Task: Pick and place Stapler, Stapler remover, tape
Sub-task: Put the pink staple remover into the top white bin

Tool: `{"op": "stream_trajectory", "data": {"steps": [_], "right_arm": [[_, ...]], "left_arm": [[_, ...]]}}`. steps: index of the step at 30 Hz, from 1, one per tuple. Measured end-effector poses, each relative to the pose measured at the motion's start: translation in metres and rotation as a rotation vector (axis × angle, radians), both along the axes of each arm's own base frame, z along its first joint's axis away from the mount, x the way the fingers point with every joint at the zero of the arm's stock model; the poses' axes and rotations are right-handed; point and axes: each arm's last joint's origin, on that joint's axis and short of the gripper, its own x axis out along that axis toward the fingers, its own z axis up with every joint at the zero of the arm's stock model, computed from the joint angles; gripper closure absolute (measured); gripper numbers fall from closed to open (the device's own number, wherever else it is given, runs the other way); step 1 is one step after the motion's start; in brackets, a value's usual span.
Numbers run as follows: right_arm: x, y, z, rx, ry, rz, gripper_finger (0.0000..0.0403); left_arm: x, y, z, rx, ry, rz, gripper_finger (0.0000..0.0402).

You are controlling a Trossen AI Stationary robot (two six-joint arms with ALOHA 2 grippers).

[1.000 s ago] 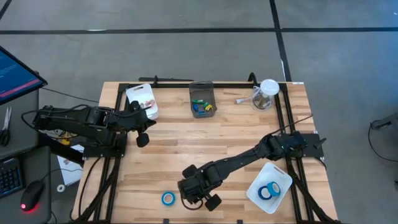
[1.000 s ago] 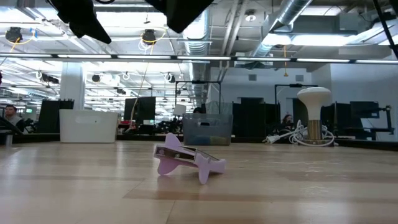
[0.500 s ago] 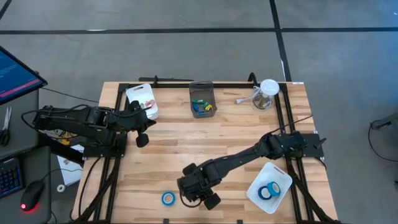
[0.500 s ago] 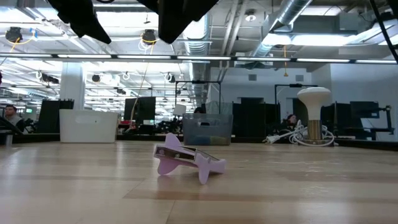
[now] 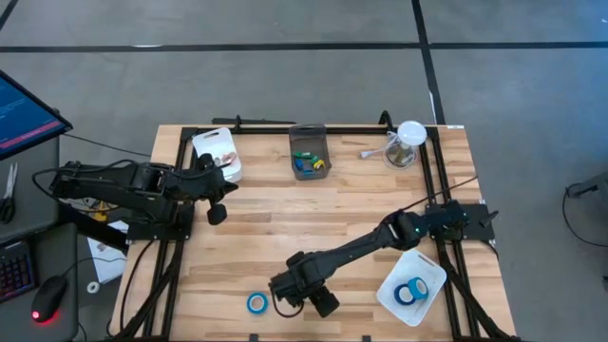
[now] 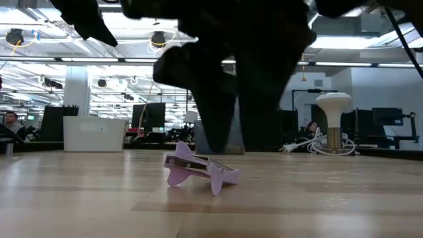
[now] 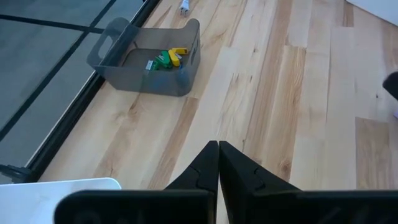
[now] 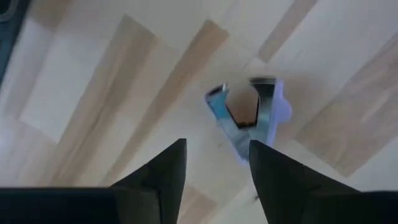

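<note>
Since a second ago the right gripper (image 5: 288,296) has dropped lower over the front of the table (image 5: 380,204), and now its dark bulk fills the middle of the low view where before it only poked in from the top edge. The stapler remover (image 6: 198,170), a little lilac thing, lies on the wood right underneath it; the right wrist view looks straight down on it (image 8: 249,115), metal jaws gaping, with the right gripper's fingers (image 8: 158,171) spread apart above it and not touching it. One blue tape roll (image 5: 256,303) sits just beside that gripper near the front edge. Two more tape rolls (image 5: 411,292) already lie in the white tray (image 5: 432,266) at the front right. At the back there's a grey bin (image 5: 308,142) with some green and yellow bits inside, plus a white tray (image 5: 211,143) back left. The left gripper (image 5: 217,199) just waits near that back-left tray, fingers (image 7: 196,174) pressed together.
</note>
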Motion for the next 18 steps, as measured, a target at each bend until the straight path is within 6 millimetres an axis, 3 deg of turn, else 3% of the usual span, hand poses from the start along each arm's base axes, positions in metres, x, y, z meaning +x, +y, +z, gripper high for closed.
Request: {"op": "stream_trajectory", "data": {"steps": [18], "right_arm": [[0.01,-0.016,0.003,0.018,-0.013,-0.146,0.0181]], "left_arm": [[-0.002,0.0,0.001,-0.018,-0.007,-0.014,0.0398]]}}
